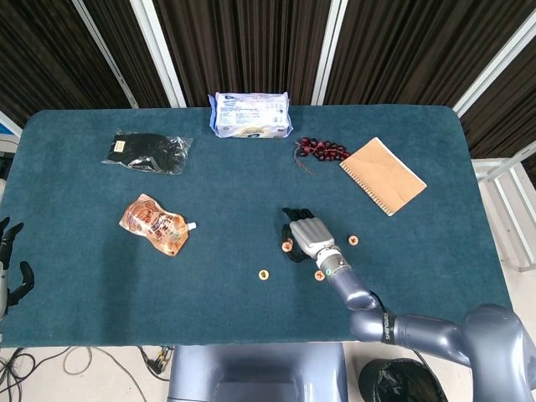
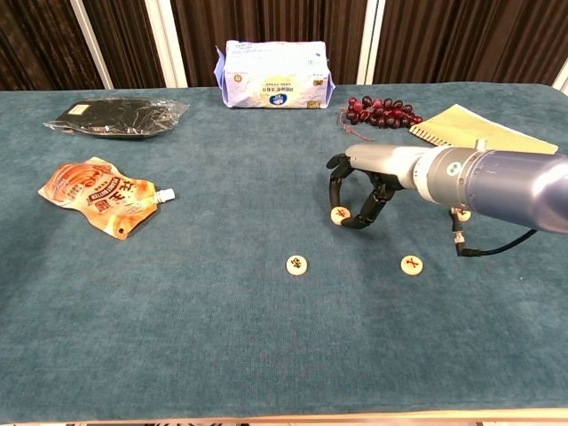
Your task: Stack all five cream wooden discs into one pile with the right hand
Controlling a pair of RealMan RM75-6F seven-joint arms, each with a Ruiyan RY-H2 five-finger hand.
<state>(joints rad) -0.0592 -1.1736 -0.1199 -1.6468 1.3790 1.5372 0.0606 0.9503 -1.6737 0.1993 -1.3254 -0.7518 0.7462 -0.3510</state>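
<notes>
My right hand reaches down to the blue table just right of centre. Its fingertips pinch a cream wooden disc with a red mark, down at the cloth. Whether a second disc lies under it is hidden by the fingers. Three more cream discs lie singly around it: one to the front left, one to the front right, and one on the right, partly behind my forearm in the chest view. My left hand hangs off the table's left edge, fingers apart and holding nothing.
A white tissue pack lies at the back centre, a black packet at the back left and an orange pouch at the left. A dark red bead string and a tan notebook lie at the back right.
</notes>
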